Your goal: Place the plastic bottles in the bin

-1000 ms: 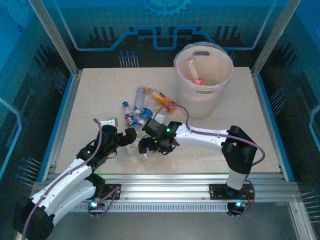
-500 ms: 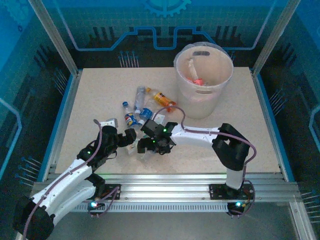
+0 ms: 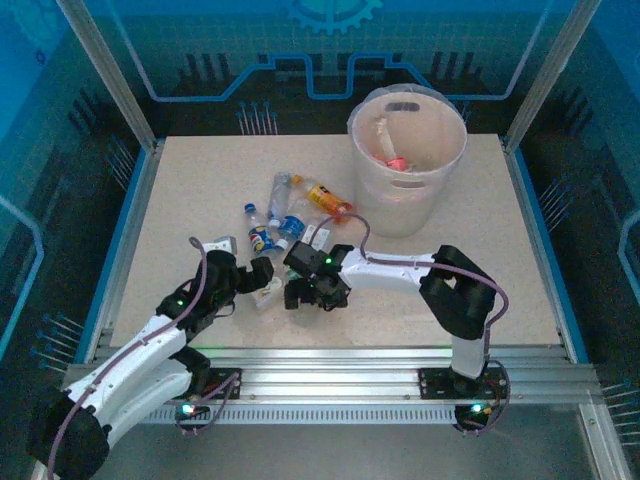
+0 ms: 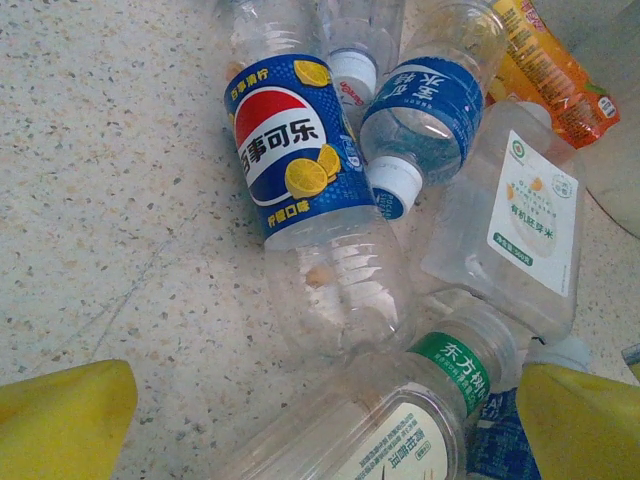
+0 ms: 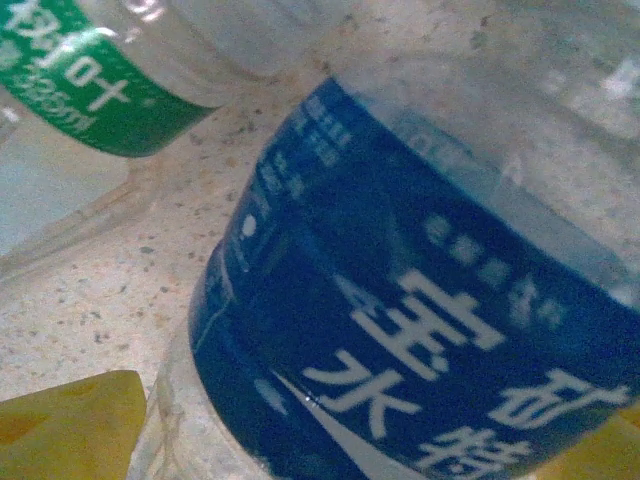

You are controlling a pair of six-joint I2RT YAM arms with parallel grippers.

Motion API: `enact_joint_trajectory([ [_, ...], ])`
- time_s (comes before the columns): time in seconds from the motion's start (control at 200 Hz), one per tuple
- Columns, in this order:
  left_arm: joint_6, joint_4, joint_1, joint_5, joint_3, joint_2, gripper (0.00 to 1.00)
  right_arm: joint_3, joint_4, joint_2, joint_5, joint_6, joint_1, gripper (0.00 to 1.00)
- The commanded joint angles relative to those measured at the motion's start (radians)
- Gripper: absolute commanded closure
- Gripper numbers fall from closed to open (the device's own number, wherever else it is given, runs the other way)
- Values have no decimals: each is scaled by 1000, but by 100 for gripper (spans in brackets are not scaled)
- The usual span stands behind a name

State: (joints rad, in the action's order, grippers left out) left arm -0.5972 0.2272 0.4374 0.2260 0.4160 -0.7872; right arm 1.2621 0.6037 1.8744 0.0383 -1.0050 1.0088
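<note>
Bottles (image 3: 285, 215) lie heaped near the middle of the desk (image 3: 190, 180), left of the bin (image 3: 410, 205), which stands at the far right and already holds a few; hence both arms reach into the heap. The right pincer (image 5: 335, 430) stands wide astride a blue-labelled bottle (image 5: 400, 330), seemingly lined up to grip it, contact unclear. The left pincer (image 4: 320, 430) hovers wide over a green-banded bottle (image 4: 455, 365), probably waiting its turn.
</note>
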Motion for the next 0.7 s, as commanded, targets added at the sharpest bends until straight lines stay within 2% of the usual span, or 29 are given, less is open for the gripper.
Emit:
enact_joint_trajectory([
  [0.0,-4,-25,-6,-20,2,-7,1,-35,48,-22,28,11,-28,7],
  [0.25,0,-32,-7,-25,8,-10,1,-51,107,-47,85,46,-35,9],
  [0.605,6,-34,-6,-27,9,-12,1,-74,115,-42,124,92,-74,21],
  [0.695,9,-33,-6,-25,10,-12,1,-88,114,-50,131,98,-81,27],
])
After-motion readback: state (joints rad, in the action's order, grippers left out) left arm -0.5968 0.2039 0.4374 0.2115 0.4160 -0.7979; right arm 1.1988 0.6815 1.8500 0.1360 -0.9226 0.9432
